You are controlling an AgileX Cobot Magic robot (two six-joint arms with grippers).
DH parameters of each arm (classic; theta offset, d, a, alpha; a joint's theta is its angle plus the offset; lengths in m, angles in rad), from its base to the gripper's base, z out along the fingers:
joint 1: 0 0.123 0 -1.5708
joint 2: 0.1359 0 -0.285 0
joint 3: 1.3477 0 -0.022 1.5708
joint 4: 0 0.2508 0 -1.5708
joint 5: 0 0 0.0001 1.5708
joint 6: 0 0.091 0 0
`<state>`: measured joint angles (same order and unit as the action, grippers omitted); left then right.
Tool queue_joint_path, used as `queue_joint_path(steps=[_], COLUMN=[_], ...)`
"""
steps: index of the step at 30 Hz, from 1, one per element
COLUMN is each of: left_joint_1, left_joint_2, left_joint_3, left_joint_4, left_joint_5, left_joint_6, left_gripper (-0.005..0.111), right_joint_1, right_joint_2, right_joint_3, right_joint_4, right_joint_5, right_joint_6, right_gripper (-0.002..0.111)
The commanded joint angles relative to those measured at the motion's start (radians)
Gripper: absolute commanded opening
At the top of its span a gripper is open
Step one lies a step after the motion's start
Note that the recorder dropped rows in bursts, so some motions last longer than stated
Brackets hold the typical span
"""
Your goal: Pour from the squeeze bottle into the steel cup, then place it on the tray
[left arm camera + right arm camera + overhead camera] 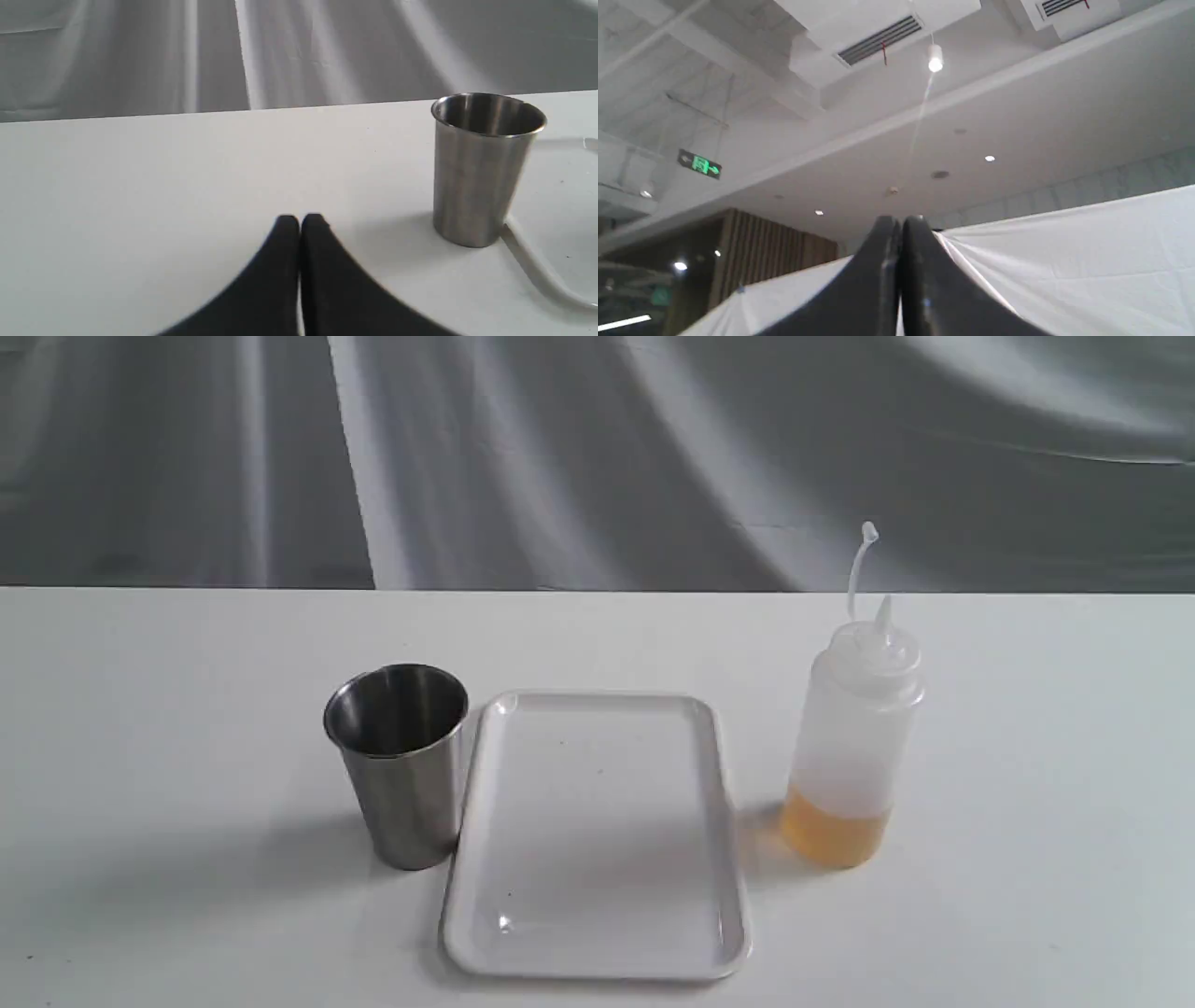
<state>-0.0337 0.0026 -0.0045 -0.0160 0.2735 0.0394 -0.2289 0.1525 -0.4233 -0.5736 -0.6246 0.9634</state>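
Closest lies the tray (450,915), its left rim just beside the steel cup (401,775). Right of it, apart, the squeeze bottle (850,747) stands upright amid open surface (1046,784). Left claw (299,224) is pressed together, apart from the cup; right claw (901,224) is pressed together, facing the ceiling (1017,116).

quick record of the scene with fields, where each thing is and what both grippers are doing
squeeze bottle: upright on the table, right of the tray in the exterior view, amber liquid at the bottom
steel cup: upright, just left of the tray
tray: flat, nothing on it
left gripper: shut, holding nothing, short of the steel cup
right gripper: shut, holding nothing, aimed at the ceiling
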Motion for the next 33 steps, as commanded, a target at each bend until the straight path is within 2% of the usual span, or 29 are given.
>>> queue_joint_path(steps=[1,6,11,13,18,27,33], left_joint_1=[-0.005,-0.005,-0.005,-0.005,-0.005,-0.005,-0.005], left_joint_2=[-0.003,-0.003,-0.003,-0.003,-0.003,-0.003,-0.003], left_joint_3=[0.004,0.004,0.004,0.004,0.004,0.004,0.004], left_joint_4=[0.001,0.001,0.001,0.001,0.001,0.001,0.001], left_joint_5=[-0.008,-0.008,-0.008,-0.008,-0.008,-0.008,-0.008], left_joint_6=[-0.003,-0.003,-0.004,-0.004,-0.004,-0.003,-0.002], left_gripper=[0.000,0.000,0.000,0.000,0.000,0.000,0.000], right_joint_1=[-0.001,-0.001,0.001,0.026,0.164,0.326,0.391], right_joint_2=[0.154,0.441,0.646,0.688,0.768,0.886,0.903], right_joint_3=[-0.067,-0.163,-0.262,-0.290,-0.352,-0.353,-0.313], right_joint_4=[-0.037,-0.056,-0.280,-0.323,-0.335,-0.323,-0.327], right_joint_5=[0.016,-0.053,-0.046,0.042,0.494,0.699,0.675], right_joint_6=[-0.054,-0.069,-0.002,-0.001,-0.042,-0.044,-0.044], right_gripper=[0.000,0.000,0.000,0.000,0.000,0.000,0.000])
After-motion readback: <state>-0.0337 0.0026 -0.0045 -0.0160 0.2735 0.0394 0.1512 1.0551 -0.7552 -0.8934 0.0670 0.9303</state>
